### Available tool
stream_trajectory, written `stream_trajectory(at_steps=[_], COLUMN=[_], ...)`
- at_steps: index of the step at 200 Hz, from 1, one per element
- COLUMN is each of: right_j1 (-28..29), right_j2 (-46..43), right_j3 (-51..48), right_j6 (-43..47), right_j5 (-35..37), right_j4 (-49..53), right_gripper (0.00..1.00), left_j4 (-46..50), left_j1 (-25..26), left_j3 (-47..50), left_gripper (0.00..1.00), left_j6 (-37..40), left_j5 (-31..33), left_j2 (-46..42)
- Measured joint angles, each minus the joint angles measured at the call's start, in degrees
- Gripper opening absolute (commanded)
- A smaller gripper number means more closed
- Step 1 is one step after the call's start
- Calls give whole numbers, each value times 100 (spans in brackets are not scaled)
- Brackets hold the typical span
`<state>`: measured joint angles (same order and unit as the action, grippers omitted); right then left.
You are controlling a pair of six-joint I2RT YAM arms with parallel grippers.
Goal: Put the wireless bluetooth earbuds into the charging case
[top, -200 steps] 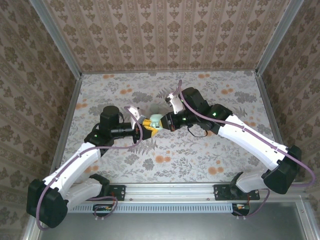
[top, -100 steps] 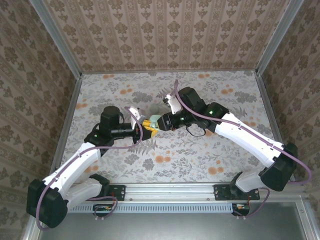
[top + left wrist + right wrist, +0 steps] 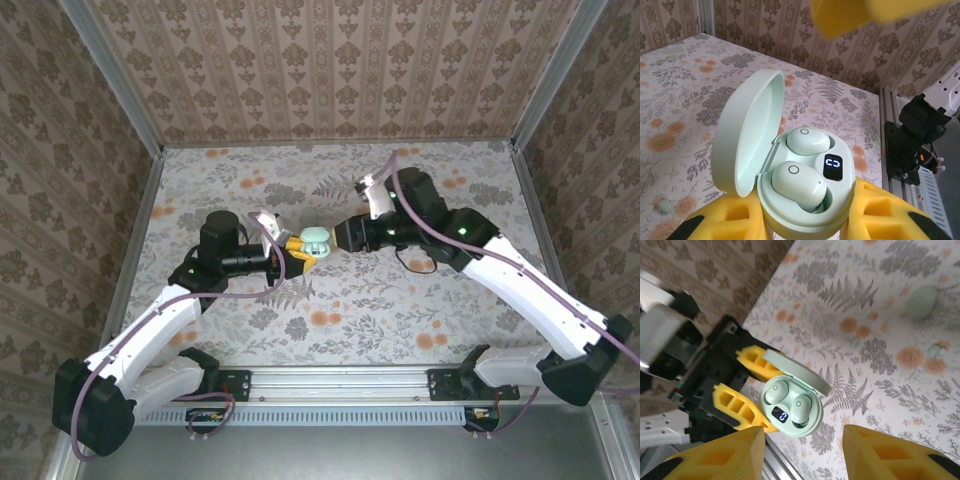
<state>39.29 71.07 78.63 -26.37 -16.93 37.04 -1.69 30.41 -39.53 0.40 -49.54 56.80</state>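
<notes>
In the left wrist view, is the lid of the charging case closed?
No, the lid of the charging case stands open, and both earbuds sit in their sockets.

Floral-print table [image 3: 400, 300] enclosed by damask-papered walls [image 3: 330, 70].

Left gripper [image 3: 299, 250] clamped; right gripper [image 3: 804, 434] seemingly parted.

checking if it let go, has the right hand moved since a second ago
Yes. The right hand has pulled back to the right, away from the case that it was up against before. A gap now shows between them.
</notes>
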Motion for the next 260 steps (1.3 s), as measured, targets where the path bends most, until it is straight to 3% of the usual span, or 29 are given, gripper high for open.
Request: stream_trajectory(at_steps=[33,66,134,173,260], right_j1=[-404,-675,-715,-647,-498], right_j2=[-146,208,1217,1019,385], right_j3=[-94,-188,-190,-505,-1351], right_j6=[-358,-756,-1462,-1740,-2323], right_j5=[-2,-144,-1373,-1821,-2004], right_j4=[-310,-616,-1287,-1749,-2350], right_gripper=[53,54,64,68,70], left_j4=[-105,-181,-184,-177,-343], left_j1=[26,107,181,181,181], left_j3=[-76,-160,-184,-186,-223], left_gripper=[0,1,0,0,1], left_j6=[-39,-46,-83,-87,-343], left_j5=[-39,-87,-103,-11,162], left_j2=[0,0,-2,-2,0])
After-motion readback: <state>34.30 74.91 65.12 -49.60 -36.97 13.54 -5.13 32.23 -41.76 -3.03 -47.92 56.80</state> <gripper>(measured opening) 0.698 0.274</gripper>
